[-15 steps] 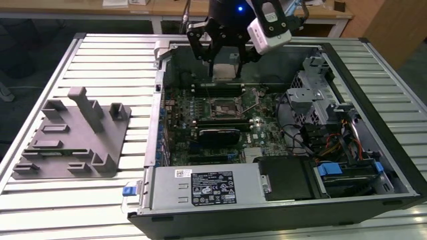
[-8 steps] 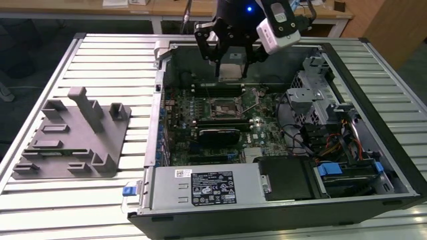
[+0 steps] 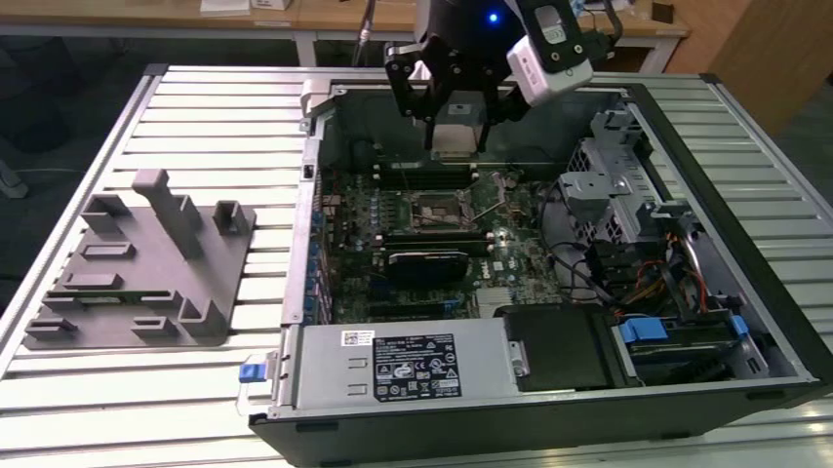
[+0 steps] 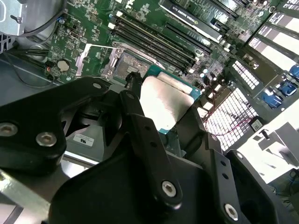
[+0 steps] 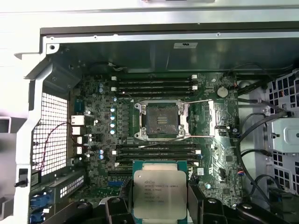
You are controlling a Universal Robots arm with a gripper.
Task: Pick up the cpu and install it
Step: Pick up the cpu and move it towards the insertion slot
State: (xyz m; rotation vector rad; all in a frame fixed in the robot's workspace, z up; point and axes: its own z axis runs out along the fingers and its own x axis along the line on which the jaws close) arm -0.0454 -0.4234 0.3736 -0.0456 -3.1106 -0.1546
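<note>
Above the open computer case (image 3: 729,244), in the exterior view, the gripper (image 3: 454,136) hangs with its black fingers (image 3: 419,107) clenched on the cpu (image 3: 452,146). The chip is raised clear of the motherboard (image 3: 508,263) and apart from the socket (image 3: 436,208), which lies near the middle of the board. A grey fixture (image 3: 143,263) stands on the slatted table (image 3: 755,127) at the exterior view's left, well apart from the case. A power supply (image 3: 404,366) fills the case's near edge.

Seen in the second wrist view, the cpu (image 4: 163,100) shows its silvery top and greenish rim between two black fingers (image 4: 140,126) that press on opposite edges. Beyond it the socket (image 4: 128,65) lies open, its contact field bare, with a bright metal frame (image 4: 93,56) beside it and memory slots (image 4: 159,37) running alongside.

From the first wrist view, the cpu (image 5: 160,193) sits gripped between the fingers (image 5: 117,205), its metal top facing the camera. It covers part of one bank of memory slots (image 5: 154,151) and stays apart from the socket (image 5: 161,119). That socket is uncovered at the centre of the motherboard (image 5: 98,116), with a second bank of slots on its far side
</note>
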